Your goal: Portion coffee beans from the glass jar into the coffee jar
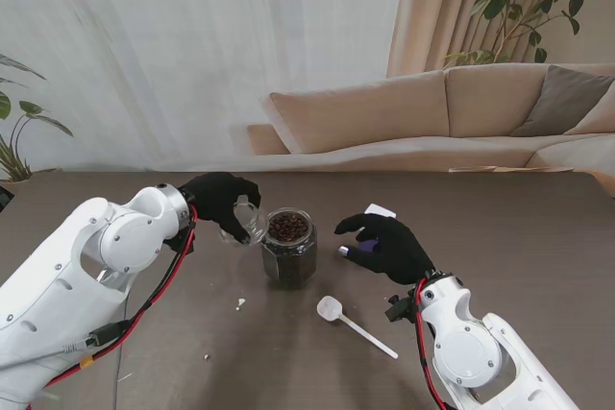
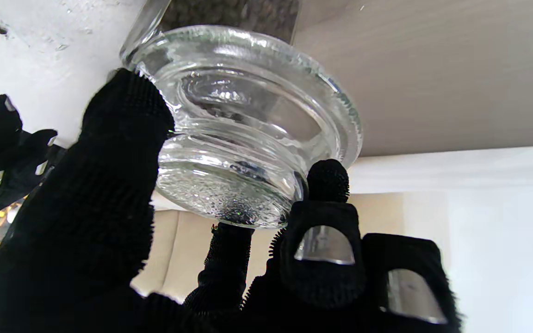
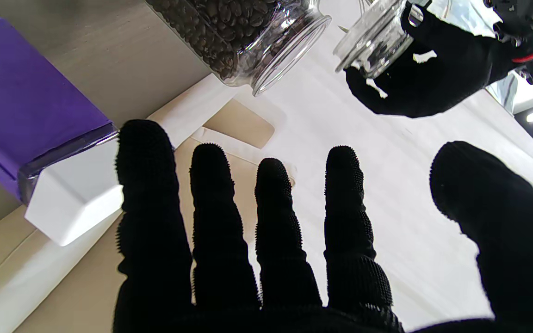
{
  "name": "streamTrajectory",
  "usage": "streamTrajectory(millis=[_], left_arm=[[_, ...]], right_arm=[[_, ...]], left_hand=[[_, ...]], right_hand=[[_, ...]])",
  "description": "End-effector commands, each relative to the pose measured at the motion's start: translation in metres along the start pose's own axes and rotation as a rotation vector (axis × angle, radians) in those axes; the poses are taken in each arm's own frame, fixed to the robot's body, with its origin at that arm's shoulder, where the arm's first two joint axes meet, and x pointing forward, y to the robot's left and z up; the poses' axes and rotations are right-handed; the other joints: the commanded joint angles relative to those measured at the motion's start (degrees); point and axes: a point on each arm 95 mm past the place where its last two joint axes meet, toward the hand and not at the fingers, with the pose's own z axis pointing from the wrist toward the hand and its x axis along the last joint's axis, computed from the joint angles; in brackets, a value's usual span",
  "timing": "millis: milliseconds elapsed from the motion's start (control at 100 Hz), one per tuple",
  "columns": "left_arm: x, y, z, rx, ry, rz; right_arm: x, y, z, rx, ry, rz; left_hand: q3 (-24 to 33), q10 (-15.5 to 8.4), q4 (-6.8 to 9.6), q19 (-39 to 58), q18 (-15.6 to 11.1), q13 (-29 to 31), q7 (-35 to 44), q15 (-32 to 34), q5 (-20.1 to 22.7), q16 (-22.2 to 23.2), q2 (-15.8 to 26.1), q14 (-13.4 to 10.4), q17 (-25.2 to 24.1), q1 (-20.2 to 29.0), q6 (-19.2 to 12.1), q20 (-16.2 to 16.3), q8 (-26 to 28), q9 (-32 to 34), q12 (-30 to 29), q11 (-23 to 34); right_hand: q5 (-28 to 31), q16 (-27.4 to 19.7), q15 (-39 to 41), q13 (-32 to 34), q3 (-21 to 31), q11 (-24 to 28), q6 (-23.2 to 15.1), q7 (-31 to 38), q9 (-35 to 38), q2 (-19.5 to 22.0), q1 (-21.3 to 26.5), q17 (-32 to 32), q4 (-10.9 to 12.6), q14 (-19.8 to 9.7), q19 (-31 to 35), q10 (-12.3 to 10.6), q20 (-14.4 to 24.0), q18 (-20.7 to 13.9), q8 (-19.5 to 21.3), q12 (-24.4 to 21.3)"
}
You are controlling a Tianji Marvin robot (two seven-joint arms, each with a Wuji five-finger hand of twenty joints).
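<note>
An open glass jar [image 1: 288,247] full of coffee beans stands mid-table; it shows too in the wrist views [image 2: 229,14] [image 3: 238,32]. My left hand [image 1: 219,201] [image 2: 100,222] is shut on the jar's glass lid [image 1: 248,221] [image 2: 248,129], held tilted just left of the jar's mouth; the right wrist view shows that hand [image 3: 433,74] with the lid [image 3: 373,41]. My right hand [image 1: 389,247] [image 3: 271,259] hovers open, fingers spread, over a purple container [image 1: 365,248] [image 3: 30,101] with a white cap [image 3: 72,194], right of the jar. The hand hides most of it.
A white plastic scoop [image 1: 351,322] lies on the brown table [image 1: 519,237] nearer to me than the jar, between the arms. Small white crumbs [image 1: 239,303] lie left of it. A beige sofa [image 1: 432,112] stands beyond the table's far edge.
</note>
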Motion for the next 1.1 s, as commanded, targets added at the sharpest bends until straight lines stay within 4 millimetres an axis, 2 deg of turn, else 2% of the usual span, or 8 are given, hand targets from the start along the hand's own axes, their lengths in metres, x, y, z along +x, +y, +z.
streamTrajectory(millis=[0,590,1090], left_arm=[[0.008,-0.014,0.004,0.015,0.022,0.003],[0.026,-0.016,0.047,-0.007,0.085,-0.005],[0.036,-0.007,0.070,-0.023,0.112,-0.009]], right_arm=[[-0.001,-0.002,0.000,0.006,-0.006,0.007],[-0.004,0.002,0.001,-0.007,-0.025,0.008],[-0.007,0.005,0.003,-0.020,-0.037,0.009]], left_hand=[[21.8,-11.6,4.07,15.8,-1.0,0.0,34.1,3.3,7.9,-0.2,5.4,1.0,1.8,10.9,1.4,0.4,4.0,7.0,1.0,3.5],[21.5,-11.5,4.11,16.0,-1.0,-0.1,33.8,3.3,7.7,-0.2,5.6,1.1,1.9,10.9,1.5,0.0,4.1,6.8,1.1,3.6],[20.7,-11.3,4.02,16.2,-0.6,-0.1,33.8,3.3,7.3,-0.2,6.3,1.5,1.8,11.2,1.5,-0.4,4.1,6.4,1.2,3.5]], right_hand=[[0.6,0.5,0.4,0.2,-1.5,-0.2,-0.1,0.0,-0.1,1.1,0.8,-22.9,-0.4,0.0,0.7,0.5,0.8,0.2,-0.1,0.2],[0.7,0.5,0.4,0.3,-1.5,-0.2,0.4,0.1,0.1,1.2,0.8,-22.9,-0.3,0.1,0.6,0.6,0.9,0.2,-0.1,0.3],[0.8,0.5,0.4,0.3,-1.4,-0.2,0.9,0.1,0.2,1.4,0.8,-23.0,-0.3,0.2,0.6,0.7,0.9,0.3,-0.2,0.2]])
